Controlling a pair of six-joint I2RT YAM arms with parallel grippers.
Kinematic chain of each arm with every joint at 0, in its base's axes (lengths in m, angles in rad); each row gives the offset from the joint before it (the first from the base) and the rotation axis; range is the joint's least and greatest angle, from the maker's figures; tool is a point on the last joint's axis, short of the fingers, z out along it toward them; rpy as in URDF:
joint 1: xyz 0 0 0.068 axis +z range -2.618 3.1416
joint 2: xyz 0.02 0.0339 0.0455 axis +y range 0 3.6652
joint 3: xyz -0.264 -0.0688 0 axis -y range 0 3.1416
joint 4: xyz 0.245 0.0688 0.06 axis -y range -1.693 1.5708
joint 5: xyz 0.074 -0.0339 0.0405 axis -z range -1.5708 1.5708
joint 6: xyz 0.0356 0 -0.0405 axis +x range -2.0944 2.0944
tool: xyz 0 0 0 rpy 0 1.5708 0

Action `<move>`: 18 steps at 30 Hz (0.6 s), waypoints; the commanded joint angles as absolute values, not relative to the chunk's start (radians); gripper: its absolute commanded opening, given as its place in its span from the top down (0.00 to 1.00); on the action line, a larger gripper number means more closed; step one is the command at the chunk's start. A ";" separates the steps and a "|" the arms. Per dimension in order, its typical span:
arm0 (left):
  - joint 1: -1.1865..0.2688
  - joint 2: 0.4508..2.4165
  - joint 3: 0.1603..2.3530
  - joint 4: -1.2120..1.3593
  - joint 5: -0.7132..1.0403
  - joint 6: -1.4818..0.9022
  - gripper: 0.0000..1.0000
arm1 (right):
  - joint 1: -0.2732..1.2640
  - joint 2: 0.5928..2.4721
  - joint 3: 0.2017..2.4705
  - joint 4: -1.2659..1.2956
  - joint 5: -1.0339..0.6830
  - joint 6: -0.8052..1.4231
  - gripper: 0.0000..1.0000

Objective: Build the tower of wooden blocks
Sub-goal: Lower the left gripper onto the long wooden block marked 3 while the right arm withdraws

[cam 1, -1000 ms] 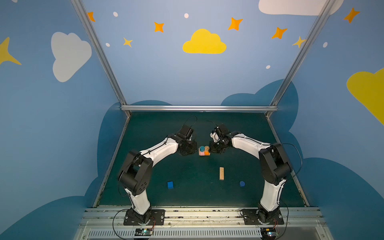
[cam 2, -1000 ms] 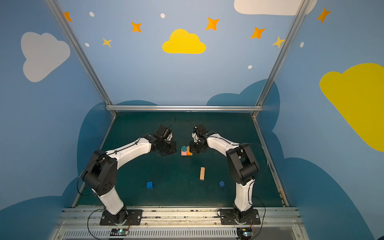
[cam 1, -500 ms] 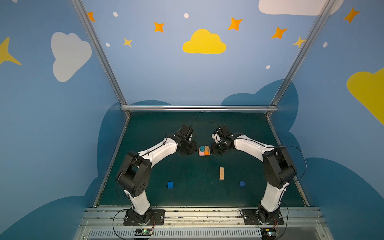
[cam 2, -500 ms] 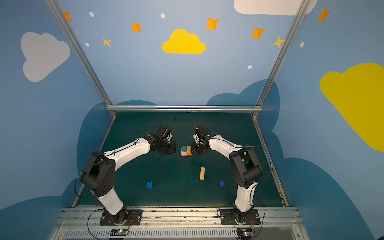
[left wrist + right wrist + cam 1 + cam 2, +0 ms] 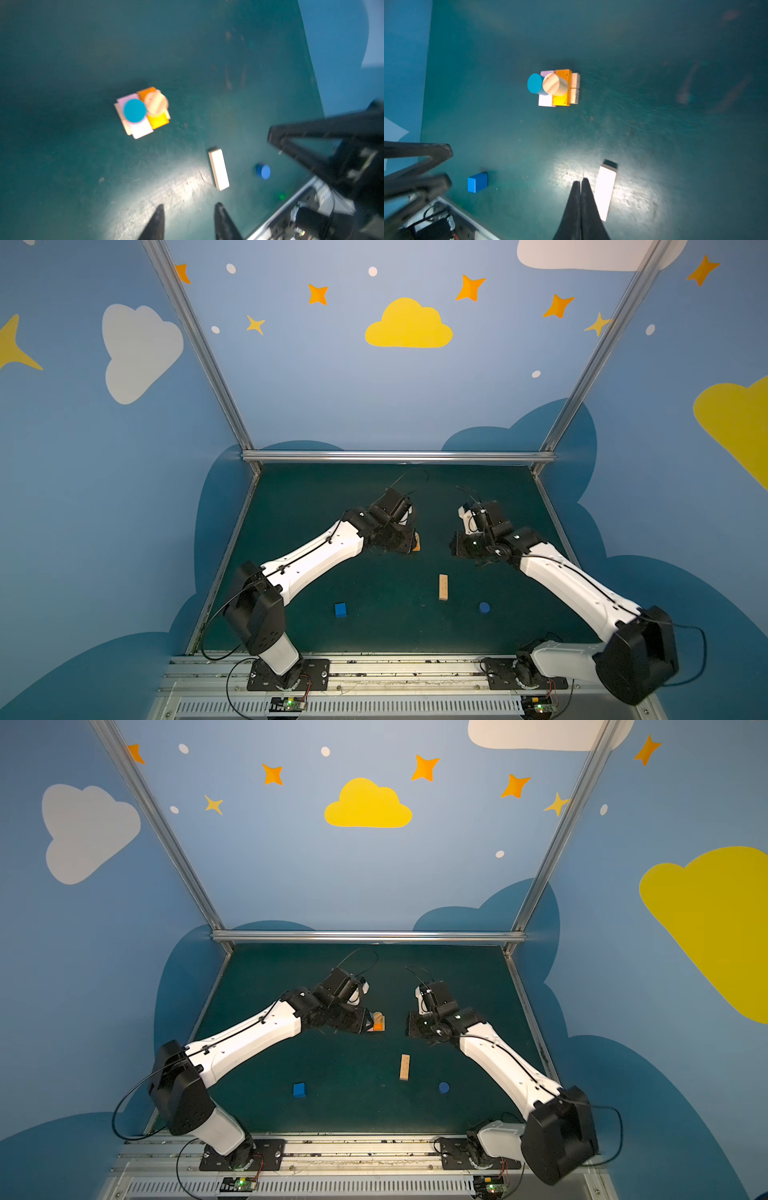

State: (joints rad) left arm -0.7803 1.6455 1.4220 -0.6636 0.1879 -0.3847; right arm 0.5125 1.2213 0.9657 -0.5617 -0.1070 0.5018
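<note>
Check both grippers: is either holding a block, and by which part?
Nothing is held. The left gripper stands open with nothing between its fingers; the right gripper is shut on nothing.

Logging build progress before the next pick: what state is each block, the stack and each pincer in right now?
wood block tower: partly built, upright.
tan bar: loose, lying flat on the mat.
blue cube: loose on the mat.
dark-blue cylinder: loose, standing on end.
left pincer: open, empty.
right pincer: shut, empty.
</note>
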 commanded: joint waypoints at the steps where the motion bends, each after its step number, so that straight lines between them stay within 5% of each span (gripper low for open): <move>1: -0.826 1.715 1.452 -0.746 0.184 -0.406 0.53 | 0.496 1.115 0.919 -0.604 -0.025 0.525 1.00; 18: -1.028 2.136 1.792 -0.929 0.081 -0.542 0.47 | 0.473 0.739 0.771 -0.632 0.050 0.565 0.92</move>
